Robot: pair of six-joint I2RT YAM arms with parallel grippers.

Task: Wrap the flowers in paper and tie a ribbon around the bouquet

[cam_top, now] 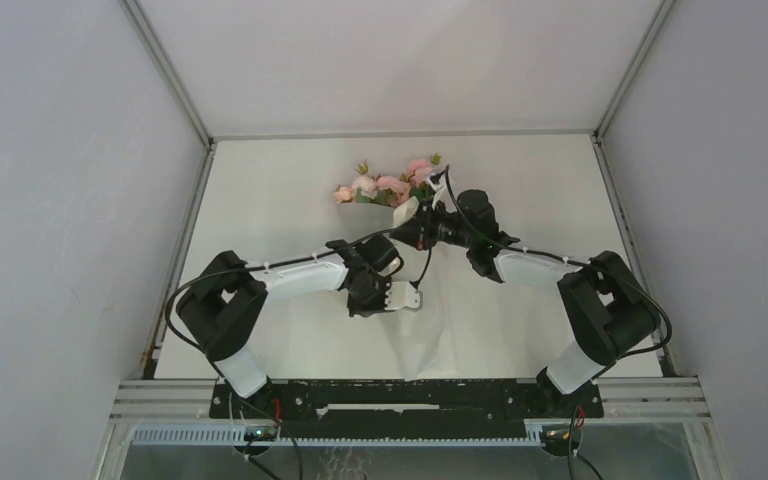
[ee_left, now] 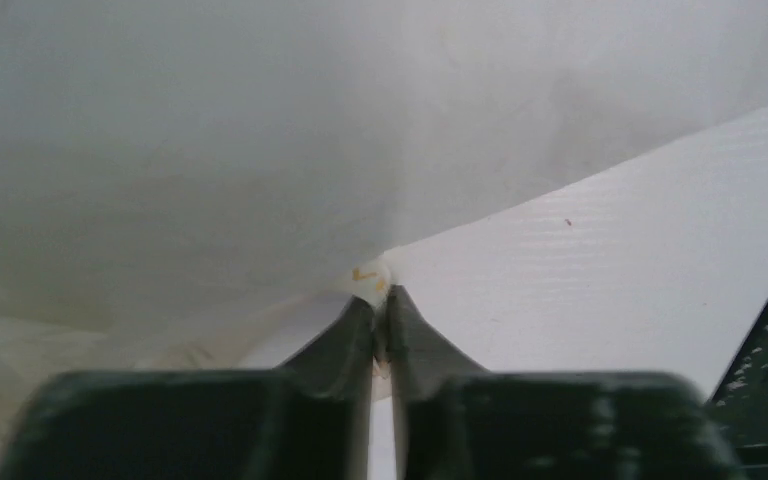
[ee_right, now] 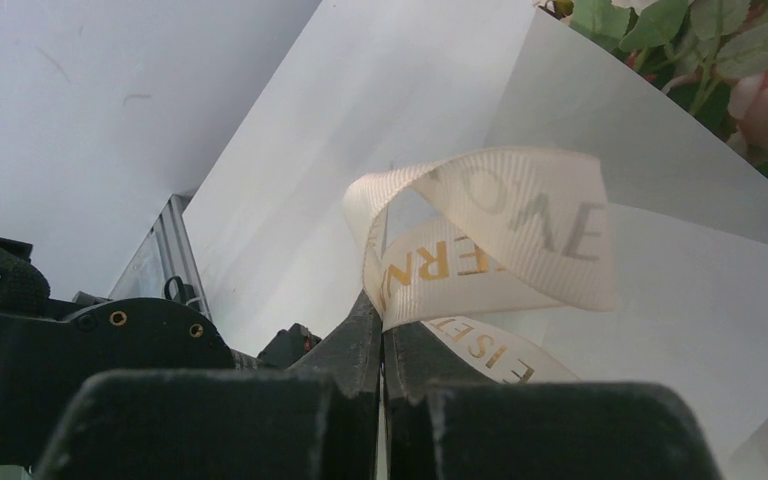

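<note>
The flowers [cam_top: 390, 185], pale pink with green leaves, lie at the back of the table, and their heads show at the top right of the right wrist view [ee_right: 750, 60]. The white paper [ee_right: 660, 300] sheathes them as the bouquet and fills most of the left wrist view [ee_left: 260, 150]. A cream ribbon [ee_right: 500, 230] with gold lettering loops in front of the paper. My right gripper [ee_right: 380, 305] is shut on that ribbon just below the blooms [cam_top: 407, 212]. My left gripper [ee_left: 380, 295] is shut on a cream ribbon end [ee_left: 368, 275] nearer the front [cam_top: 405, 297].
White table [cam_top: 260, 220] enclosed by grey walls with metal frame rails [cam_top: 175, 270] along its sides. The left arm's black wrist [ee_right: 110, 340] sits close beside the right gripper. A black mounting bar [cam_top: 410, 395] runs along the near edge.
</note>
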